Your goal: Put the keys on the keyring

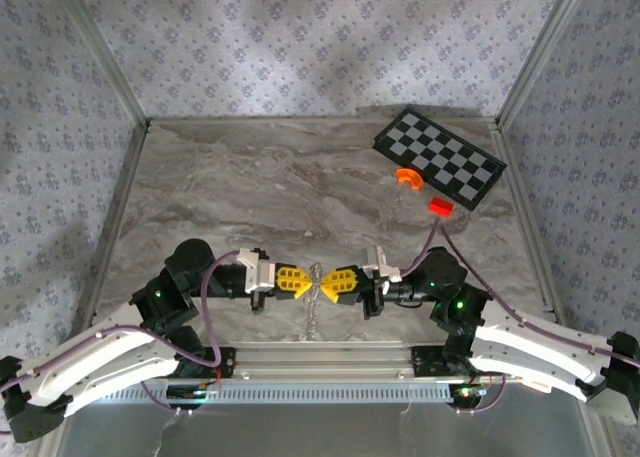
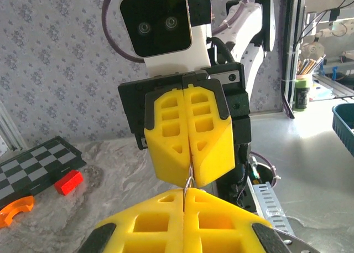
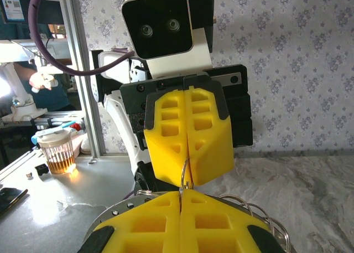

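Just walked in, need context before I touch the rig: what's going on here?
Both arms meet well above the near middle of the table. The left gripper and right gripper are shut, tip to tip, each pinching the thin wire keyring between them. A silvery strand dangles below it; whether chain or keys, I cannot tell. An orange curved piece, a red block and a checkerboard lie at the far right.

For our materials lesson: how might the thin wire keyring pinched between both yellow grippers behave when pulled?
The keyring looks like thin wire, so probably light and springy. Smooth metal may slip between the left gripper and right gripper. Its chain dangles, so likely floppy.
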### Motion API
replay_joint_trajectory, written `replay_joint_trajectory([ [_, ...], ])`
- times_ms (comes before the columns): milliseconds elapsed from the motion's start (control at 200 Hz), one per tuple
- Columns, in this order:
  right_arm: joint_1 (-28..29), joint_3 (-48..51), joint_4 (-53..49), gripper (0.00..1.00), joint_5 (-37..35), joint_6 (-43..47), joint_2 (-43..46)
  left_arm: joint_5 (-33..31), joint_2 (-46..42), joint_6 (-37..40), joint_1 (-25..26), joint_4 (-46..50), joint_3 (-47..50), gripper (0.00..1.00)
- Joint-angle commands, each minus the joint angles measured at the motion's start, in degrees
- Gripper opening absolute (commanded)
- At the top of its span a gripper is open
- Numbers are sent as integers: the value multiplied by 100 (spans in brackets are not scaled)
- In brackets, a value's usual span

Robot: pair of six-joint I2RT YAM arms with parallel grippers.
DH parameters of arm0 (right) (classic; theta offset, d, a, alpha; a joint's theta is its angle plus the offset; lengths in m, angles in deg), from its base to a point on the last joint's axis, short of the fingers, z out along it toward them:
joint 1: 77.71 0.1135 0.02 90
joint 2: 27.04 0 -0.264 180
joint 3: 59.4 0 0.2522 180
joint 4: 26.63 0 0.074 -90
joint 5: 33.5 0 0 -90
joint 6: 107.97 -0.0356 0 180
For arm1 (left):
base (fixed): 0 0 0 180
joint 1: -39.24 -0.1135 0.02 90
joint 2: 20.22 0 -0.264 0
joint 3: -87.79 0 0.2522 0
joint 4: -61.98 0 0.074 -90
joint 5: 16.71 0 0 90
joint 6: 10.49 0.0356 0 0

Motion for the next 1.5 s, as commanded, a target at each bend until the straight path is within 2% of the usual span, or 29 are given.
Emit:
replay_joint_trajectory([
  [0,108,-172,22,0,123,31,26,-99,65,205,40,72,-299,0],
  [545,92,-282,-134,0,85,-26,-68,-121,54,353,48,245,-387,0],
  [1494,-33,-925,-1303,0,-37,-512,-493,42,-66,652,55,232,-436,0],
])
